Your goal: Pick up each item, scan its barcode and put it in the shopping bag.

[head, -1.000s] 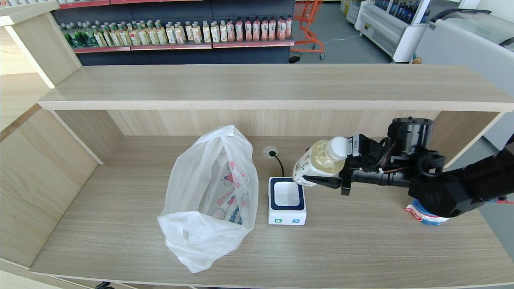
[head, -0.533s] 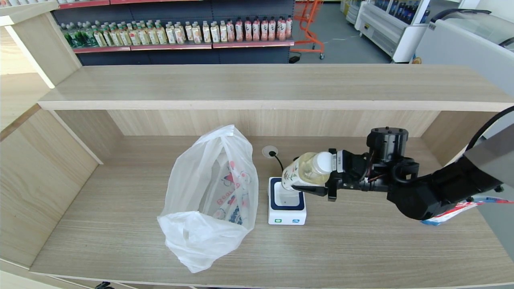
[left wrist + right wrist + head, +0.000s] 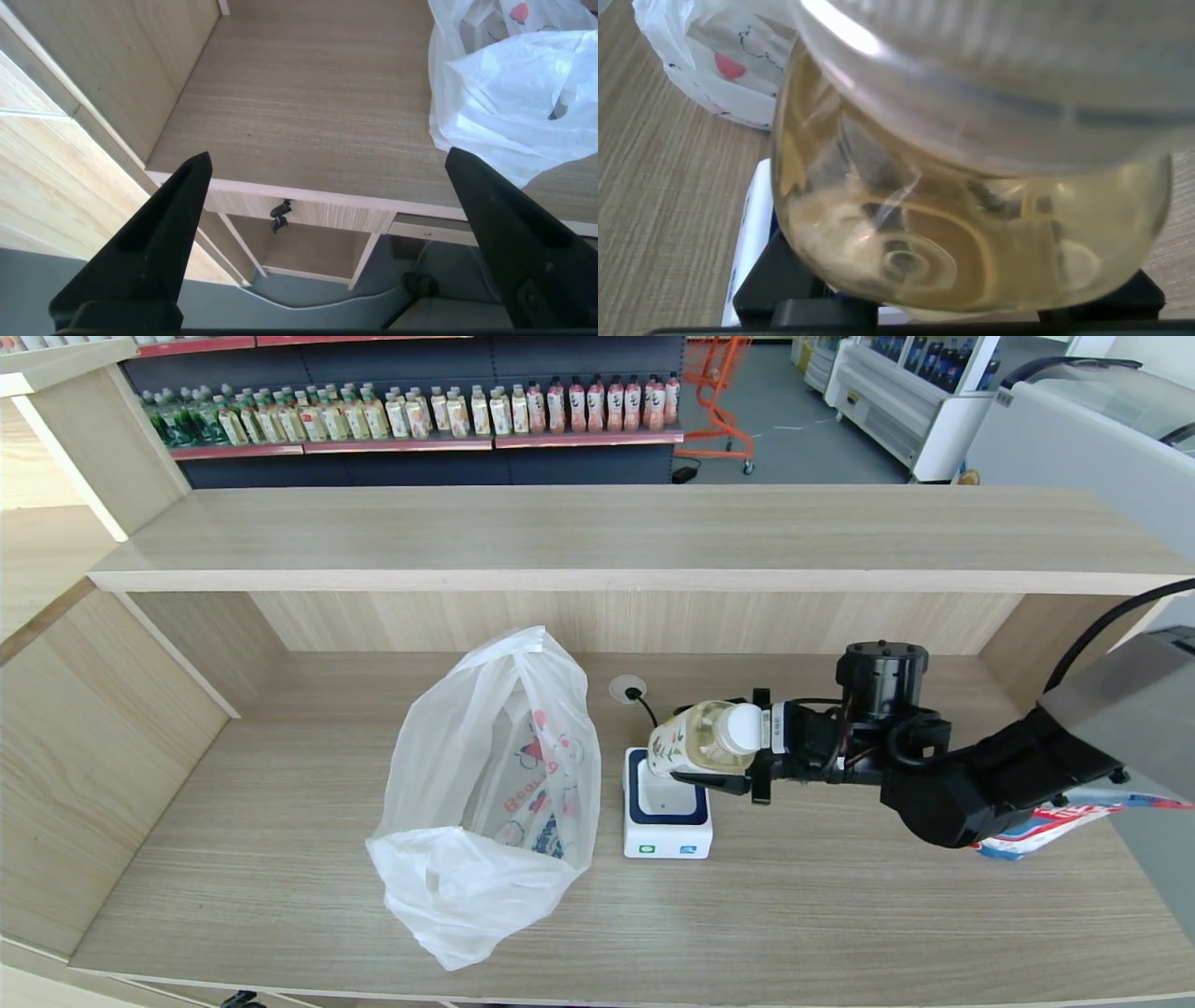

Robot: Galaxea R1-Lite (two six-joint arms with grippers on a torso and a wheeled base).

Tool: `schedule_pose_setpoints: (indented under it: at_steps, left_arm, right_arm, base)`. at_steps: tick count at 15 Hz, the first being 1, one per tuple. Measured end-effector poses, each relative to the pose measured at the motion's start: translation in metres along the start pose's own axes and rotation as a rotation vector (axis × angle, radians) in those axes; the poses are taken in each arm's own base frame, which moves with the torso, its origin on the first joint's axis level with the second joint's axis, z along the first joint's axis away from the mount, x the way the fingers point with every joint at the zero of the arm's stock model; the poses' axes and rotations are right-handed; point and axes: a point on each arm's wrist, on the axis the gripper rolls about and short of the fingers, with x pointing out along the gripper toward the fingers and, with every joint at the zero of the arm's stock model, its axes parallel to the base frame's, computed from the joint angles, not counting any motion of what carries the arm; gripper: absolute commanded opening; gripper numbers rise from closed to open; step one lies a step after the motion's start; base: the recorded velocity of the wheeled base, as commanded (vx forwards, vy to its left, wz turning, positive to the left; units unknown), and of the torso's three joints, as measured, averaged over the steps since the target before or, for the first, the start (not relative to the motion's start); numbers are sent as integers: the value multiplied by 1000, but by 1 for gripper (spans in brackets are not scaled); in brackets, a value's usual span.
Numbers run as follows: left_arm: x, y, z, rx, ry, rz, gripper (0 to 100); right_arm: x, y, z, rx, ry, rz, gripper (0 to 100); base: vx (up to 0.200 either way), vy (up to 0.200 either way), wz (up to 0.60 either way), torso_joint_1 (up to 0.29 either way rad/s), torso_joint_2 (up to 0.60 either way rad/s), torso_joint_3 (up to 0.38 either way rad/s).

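Right gripper is pinching a bottle of pale yellow drink up near its white cap, with the bottle lying sideways and its base pointing out past the fingertips. Directly beneath the gripper sits the scanner. In the right wrist view the bottle's body hangs just above the scanner's dark window, and I cannot tell whether the two touch.

The scan looks to be the step in hand. The main risk is the grip: the liquid's weight sits well out from the fingers, so the bottle could droop or twist in the pinch and the barcode turn away from the window. Dropping lower could knock the scanner — it is a light box with only a thin cable behind it.

Beyond the fingertips, just past the scanner, stands the shopping bag. Its mouth is slumped and partly folded over, so a sideways bottle may catch the rim or push the bag along the counter instead of going in.

Room is tighter on the gripper's far side, where the back wall rises under an overhanging shelf. Toward the robot the counter is bare and wide. Under the arm behind the wrist lies a snack packet that a low sweep could drag. The left gripper hangs with fingers spread off the counter's near edge — well apart from the work.
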Motion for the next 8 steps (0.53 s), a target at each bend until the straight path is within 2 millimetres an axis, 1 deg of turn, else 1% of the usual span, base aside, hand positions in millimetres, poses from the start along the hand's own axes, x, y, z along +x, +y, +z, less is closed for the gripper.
schedule_pose_setpoints:
  at_steps: [5,7,8]
  left_arm:
    - [0,0,0,0,0,0,100]
    - [0,0,0,0,0,0,100]
    - [0,0,0,0,0,0,100]
  right_arm:
    - [1,0,-1,11,3,-4,0]
    - [-3,-3,6,67,2,-18,0]
    - [-7,-8,13,109,-5,-37,0]
  base:
    - [0,0,0,0,0,0]
    - [0,0,0,0,0,0]
    - [0,0,0,0,0,0]
